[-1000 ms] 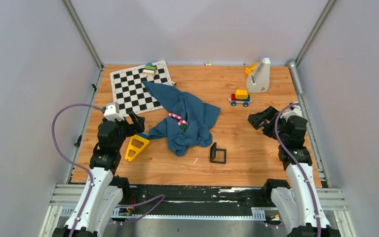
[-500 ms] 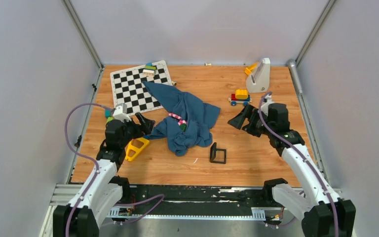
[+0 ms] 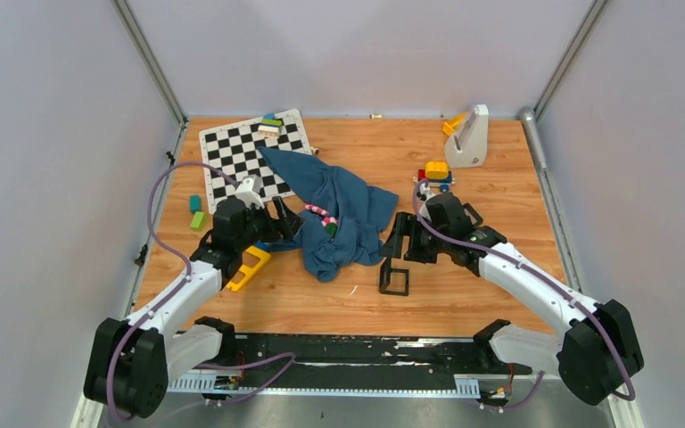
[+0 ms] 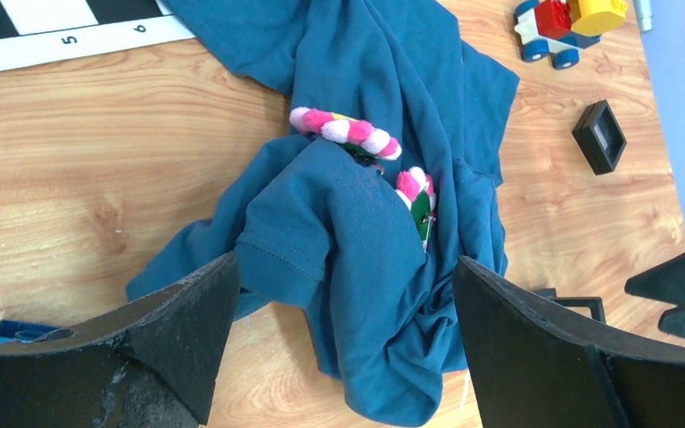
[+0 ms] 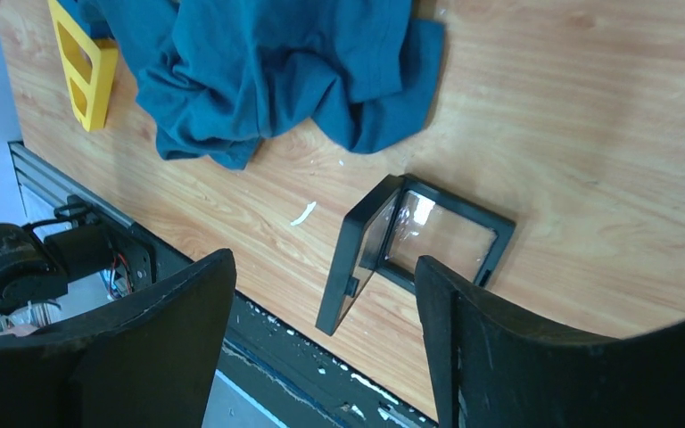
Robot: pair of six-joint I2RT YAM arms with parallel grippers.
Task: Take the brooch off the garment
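Fingers (image 4: 169, 330) of the left tool (image 4: 341, 276) stand wide apart with nothing gripped between them. This tool is at the left edge of a crumpled dark blue cloth garment (image 4: 348, 232). Framed between its fingers in the left wrist view is the brooch (image 4: 348, 127), a rope-like piece with pink and white stripes and a dark green part. It sits among the folds near the garment's middle, partly covered by a fold.

The right tool (image 5: 323, 267) is likewise open and empty, over the wooden tabletop (image 3: 366, 143) just right of the garment. Below it a small black hinged box with a clear window (image 5: 428, 236) stands open. A yellow plastic wedge-shaped frame (image 3: 248, 265) lies beside the garment's left edge, near the left tool. Farther back stand a red, yellow and blue toy car (image 3: 435, 172) and a black-and-white chequered board (image 3: 250, 156), which the garment's far corner overlaps.
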